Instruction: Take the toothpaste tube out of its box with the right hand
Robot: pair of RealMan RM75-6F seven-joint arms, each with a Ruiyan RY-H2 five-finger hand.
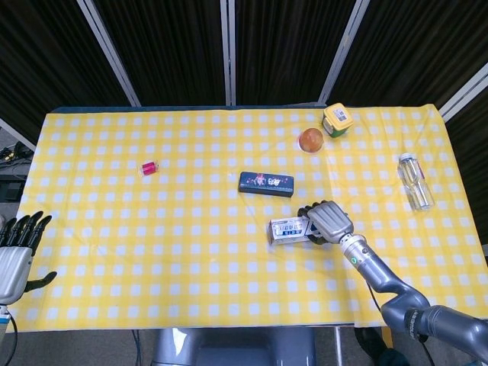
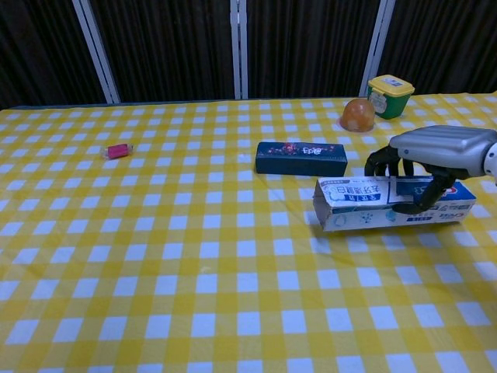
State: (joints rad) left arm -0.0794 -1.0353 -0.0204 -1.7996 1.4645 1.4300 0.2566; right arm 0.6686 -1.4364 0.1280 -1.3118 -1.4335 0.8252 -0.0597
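Observation:
The white and blue toothpaste box lies on the yellow checked tablecloth, right of centre, with its open flap end pointing left. My right hand is over the box's right half and grips it. In the chest view the box has the hand arched over it, fingers behind and thumb in front. No tube shows outside the box. My left hand hangs at the table's near left corner, fingers apart, holding nothing.
A dark blue box lies just behind the toothpaste box. An orange and a yellow-green container stand at the back right. A water bottle lies at the far right, and a small red object at the left.

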